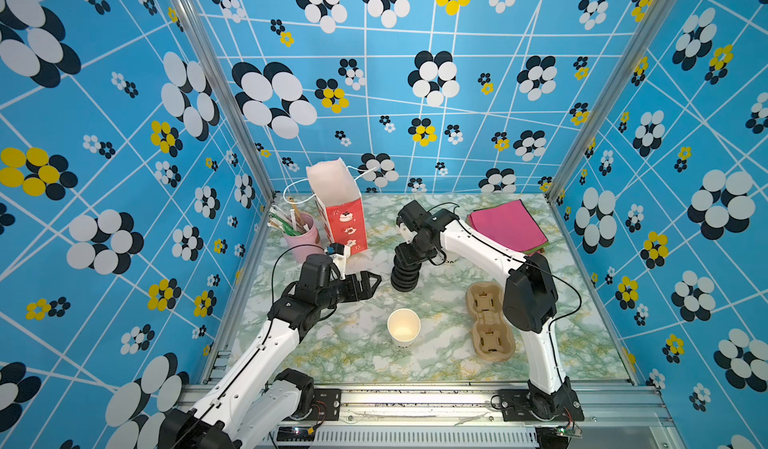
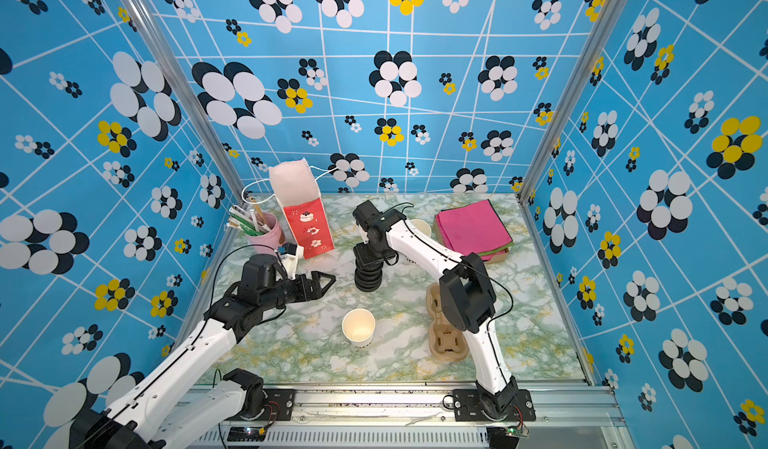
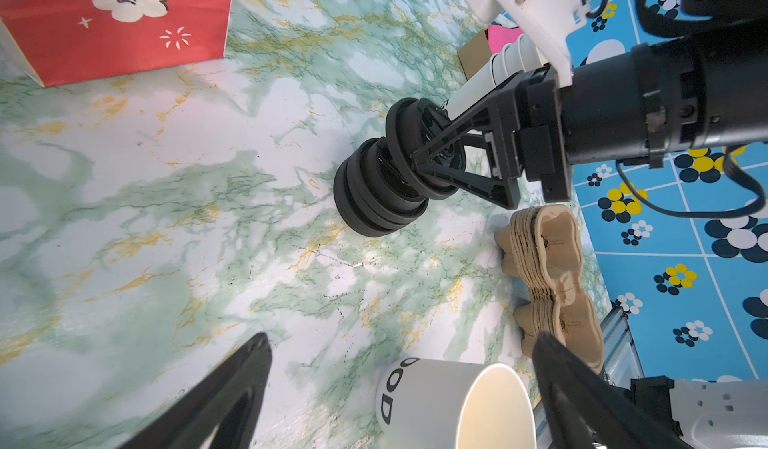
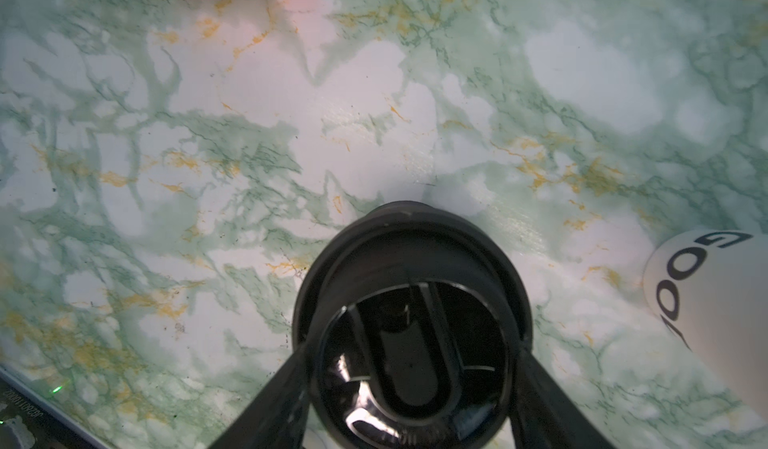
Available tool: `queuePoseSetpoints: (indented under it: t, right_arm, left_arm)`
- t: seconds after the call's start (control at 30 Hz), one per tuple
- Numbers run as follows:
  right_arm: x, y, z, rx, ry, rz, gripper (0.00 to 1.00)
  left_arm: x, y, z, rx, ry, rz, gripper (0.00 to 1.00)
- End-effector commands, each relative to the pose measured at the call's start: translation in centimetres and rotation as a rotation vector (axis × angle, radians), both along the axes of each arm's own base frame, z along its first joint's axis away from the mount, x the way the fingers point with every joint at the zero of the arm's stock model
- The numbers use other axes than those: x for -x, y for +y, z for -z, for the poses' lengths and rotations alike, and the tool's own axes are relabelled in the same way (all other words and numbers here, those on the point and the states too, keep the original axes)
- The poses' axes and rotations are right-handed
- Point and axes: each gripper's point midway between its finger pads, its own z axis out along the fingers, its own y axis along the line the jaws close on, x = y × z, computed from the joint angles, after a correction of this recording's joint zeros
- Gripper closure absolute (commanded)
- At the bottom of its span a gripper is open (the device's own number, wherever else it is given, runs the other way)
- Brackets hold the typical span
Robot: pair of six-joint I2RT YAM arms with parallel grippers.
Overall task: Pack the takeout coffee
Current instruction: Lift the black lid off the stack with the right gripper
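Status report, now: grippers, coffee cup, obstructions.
Left gripper open, empty, hovering between cup and bag. Right gripper shut on top lid of stack. Cup upright, lidless.

Top views overhead, front-facing – wrist views close, sharing lid stack (image 3: 376, 201) (image 4: 409, 243).

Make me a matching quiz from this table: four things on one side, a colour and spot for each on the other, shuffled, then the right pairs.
Things:
1 cup
2 lids
3 napkins
4 bag

Descriptions:
A pink, back right
B red, back left
C black, stacked mid-table
D white, lidless, near the front

Pairs: 1-D, 2-C, 3-A, 4-B
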Motion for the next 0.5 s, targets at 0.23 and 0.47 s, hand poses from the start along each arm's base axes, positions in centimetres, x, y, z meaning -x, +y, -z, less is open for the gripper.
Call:
queuePoseSetpoints:
  t: [0.23, 0.47]
  right_arm:
    - [1.4, -1.3, -8.8, -0.093, -0.142, -0.049, 0.43]
    - [4.7, -1.9, -10.9, -0.108, -0.162, -0.132, 0.43]
  left_arm:
    - [0.2, 0.1, -0.4, 0.027, -0.006, -0.001, 0.01]
    - [0.2, 0.0, -0.9, 0.042, -0.021, 0.004, 0.01]
